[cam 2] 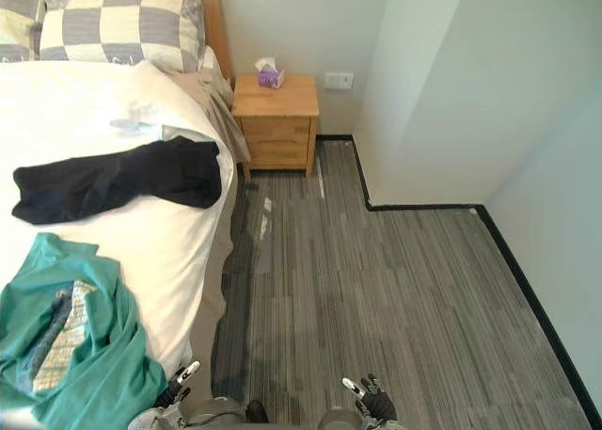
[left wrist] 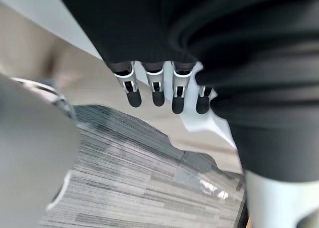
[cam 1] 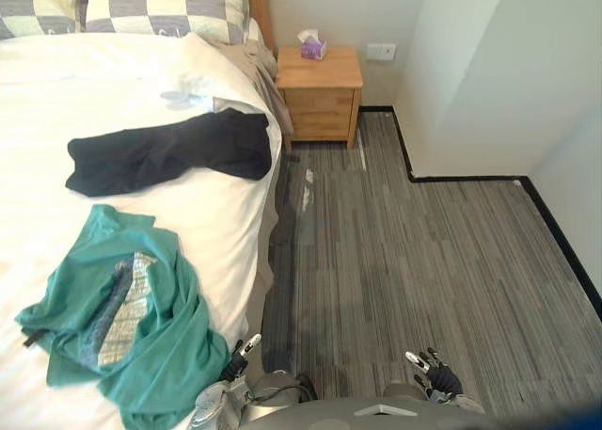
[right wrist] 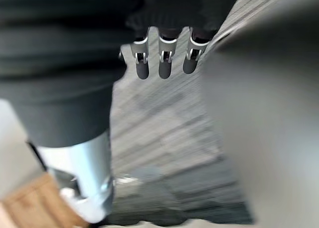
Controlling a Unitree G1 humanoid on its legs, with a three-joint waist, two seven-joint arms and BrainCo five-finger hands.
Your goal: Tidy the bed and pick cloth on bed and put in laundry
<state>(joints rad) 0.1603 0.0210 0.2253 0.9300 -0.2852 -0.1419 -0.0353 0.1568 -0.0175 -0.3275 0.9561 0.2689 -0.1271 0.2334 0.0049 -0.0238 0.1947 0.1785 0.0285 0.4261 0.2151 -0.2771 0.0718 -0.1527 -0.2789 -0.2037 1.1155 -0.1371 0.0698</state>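
Note:
A white bed fills the left of the head views. On it lie a black garment across the middle and a crumpled teal shirt with a printed patch near the front edge. My left hand hangs low beside the bed's corner, close to the teal shirt but apart from it, its fingers straight and holding nothing. My right hand hangs over the carpet at the lower right, its fingers relaxed and empty.
Two checked pillows lean against the headboard. A wooden nightstand with a purple tissue box stands by the bed's far corner. Grey striped carpet runs to white walls with black skirting at the right.

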